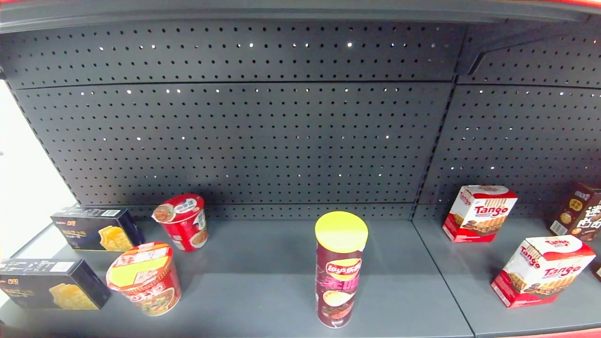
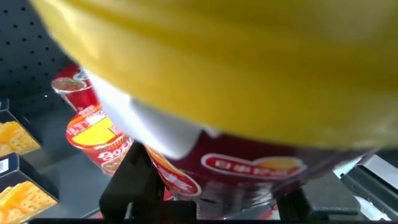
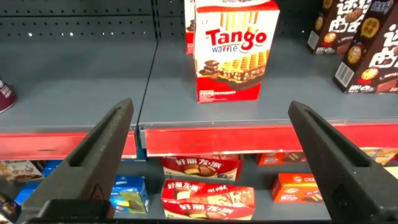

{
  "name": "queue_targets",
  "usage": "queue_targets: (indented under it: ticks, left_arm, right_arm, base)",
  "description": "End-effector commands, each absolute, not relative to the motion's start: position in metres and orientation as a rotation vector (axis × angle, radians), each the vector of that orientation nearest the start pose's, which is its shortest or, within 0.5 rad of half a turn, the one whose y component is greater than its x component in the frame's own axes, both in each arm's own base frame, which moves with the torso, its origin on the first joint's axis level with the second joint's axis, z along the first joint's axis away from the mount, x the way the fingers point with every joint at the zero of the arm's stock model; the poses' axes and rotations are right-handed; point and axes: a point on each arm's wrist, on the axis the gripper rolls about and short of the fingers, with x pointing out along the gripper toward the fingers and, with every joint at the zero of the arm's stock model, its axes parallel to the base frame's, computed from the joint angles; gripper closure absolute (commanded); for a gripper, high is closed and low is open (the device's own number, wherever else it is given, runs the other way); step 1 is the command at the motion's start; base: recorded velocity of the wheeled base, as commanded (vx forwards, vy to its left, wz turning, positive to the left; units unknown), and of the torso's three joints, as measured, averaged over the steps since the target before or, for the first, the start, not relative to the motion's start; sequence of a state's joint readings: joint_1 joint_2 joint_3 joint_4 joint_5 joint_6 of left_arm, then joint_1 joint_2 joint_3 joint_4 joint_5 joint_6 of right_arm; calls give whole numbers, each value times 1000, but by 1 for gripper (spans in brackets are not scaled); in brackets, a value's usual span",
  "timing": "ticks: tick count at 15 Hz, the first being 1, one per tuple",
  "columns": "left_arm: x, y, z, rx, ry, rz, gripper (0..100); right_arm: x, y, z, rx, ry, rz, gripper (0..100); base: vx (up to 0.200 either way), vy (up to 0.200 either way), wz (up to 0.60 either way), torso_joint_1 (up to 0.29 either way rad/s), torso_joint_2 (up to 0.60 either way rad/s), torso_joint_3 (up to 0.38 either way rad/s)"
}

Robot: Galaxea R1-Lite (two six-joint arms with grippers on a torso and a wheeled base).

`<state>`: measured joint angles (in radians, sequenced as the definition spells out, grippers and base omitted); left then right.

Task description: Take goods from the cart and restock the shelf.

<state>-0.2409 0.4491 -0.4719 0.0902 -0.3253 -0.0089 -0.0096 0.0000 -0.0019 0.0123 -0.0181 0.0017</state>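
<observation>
Yellow plastic, the lid of the can, sits close up in my left wrist view, with the dark red tube below it. My left gripper is pinching that tube below the lid, one black finger on each side, as far as I can judge from the little of them that shows. Beyond the can stand two noodle cups and the corners of the cracker boxes.

My right gripper is spread wide and holds nothing. It hangs in front of the shelf's red edge strip, facing a wafer box.

In the head view a second can stands upright at lower centre of the shelf. The cups are at lower left, and there is bare board between the two.

I judge my can to be light: a stiff cardboard tube that would dent under a hard squeeze, with brittle chips inside. The glossy wrap looks slippery, so a firm, even grip on the body suits it better than a light one. I would not take it by the lid, which may pop off. Being tall and narrow, it should tip easily, so it needs to go down flat and upright. The bare board beside its twin looks like the natural spot.
</observation>
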Motion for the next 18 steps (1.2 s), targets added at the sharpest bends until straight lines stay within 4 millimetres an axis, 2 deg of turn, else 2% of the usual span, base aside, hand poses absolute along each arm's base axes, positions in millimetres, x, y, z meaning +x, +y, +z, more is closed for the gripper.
queue_targets:
  ticks: [1,6,10,13,17,18]
  left_arm:
    - [3,-8,203,-12,79,-568,100]
    - [3,-9,210,-12,65,-601,100]
    - [23,-15,241,-14,77,-664,100]
    - [40,-22,245,-16,131,-732,100]
    - [83,-44,241,-28,249,-839,100]
    - [105,-52,241,-62,258,-885,100]
  right_arm:
    - [-23,0,75,1,11,-28,0]
    - [-23,0,75,1,11,-28,0]
    - [-23,0,75,1,11,-28,0]
    - [-23,0,75,1,11,-28,0]
    - [-23,0,75,1,11,-28,0]
    - [-23,0,75,1,11,-28,0]
  base:
    - [0,0,0,0,0,0]
    - [0,0,0,0,0,0]
    - [0,0,0,0,0,0]
    - [0,0,0,0,0,0]
    - [0,0,0,0,0,0]
    - [0,0,0,0,0,0]
